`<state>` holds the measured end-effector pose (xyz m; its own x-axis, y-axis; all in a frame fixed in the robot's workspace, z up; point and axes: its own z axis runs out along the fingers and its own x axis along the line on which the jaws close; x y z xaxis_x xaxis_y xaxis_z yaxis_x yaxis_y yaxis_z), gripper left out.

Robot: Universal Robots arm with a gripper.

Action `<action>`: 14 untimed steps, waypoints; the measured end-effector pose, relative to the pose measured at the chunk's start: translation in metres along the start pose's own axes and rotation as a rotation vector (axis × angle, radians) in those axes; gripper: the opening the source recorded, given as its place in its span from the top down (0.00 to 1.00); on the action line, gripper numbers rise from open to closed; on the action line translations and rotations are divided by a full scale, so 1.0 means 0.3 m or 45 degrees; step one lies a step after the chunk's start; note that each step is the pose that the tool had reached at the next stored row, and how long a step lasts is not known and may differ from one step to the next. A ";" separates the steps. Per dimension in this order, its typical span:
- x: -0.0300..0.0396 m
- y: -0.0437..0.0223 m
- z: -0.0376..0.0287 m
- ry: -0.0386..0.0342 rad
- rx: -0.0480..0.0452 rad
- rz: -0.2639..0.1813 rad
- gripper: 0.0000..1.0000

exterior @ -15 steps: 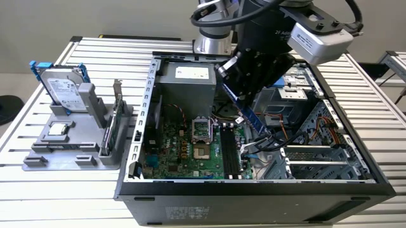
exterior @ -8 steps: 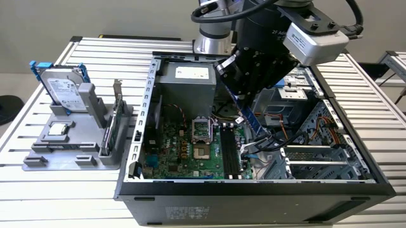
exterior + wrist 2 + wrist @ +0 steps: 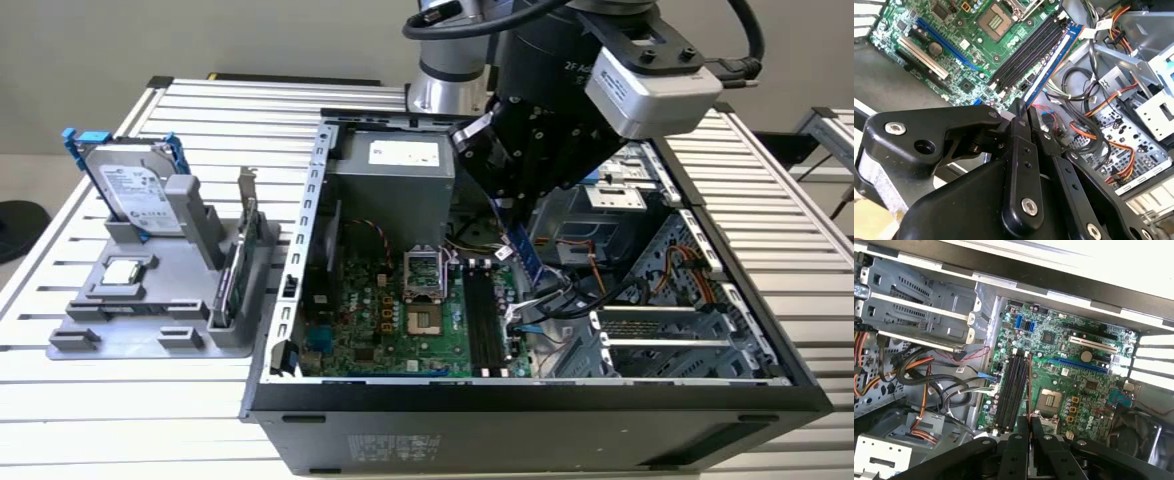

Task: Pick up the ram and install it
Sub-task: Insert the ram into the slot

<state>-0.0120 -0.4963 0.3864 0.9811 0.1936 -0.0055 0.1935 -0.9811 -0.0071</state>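
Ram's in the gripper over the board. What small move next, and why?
Probably ease straight down a little, then recheck. The gripper is shut on the ram, which hangs edge-down above the motherboard, roughly parallel to the black slots and apart from them; whether it sits over a slot I cannot tell.

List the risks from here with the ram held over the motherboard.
1. The ram, pinched in the gripper, hangs close by the black slots; if it is off line, it may hit a slot wall.
2. Loose cables lie beside the slots and might snag the gripper.
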 end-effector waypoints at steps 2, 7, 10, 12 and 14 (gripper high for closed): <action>0.000 0.000 0.000 0.0003 0.000 0.029 1.00; 0.000 0.000 0.000 0.0007 0.001 0.099 1.00; 0.000 0.000 0.000 0.0010 0.001 0.135 1.00; 0.000 0.000 0.000 0.0012 0.001 0.155 1.00; 0.000 0.000 0.000 0.0012 0.001 0.161 1.00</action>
<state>-0.0118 -0.4964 0.3864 0.9977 0.0680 -0.0054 0.0679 -0.9977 -0.0072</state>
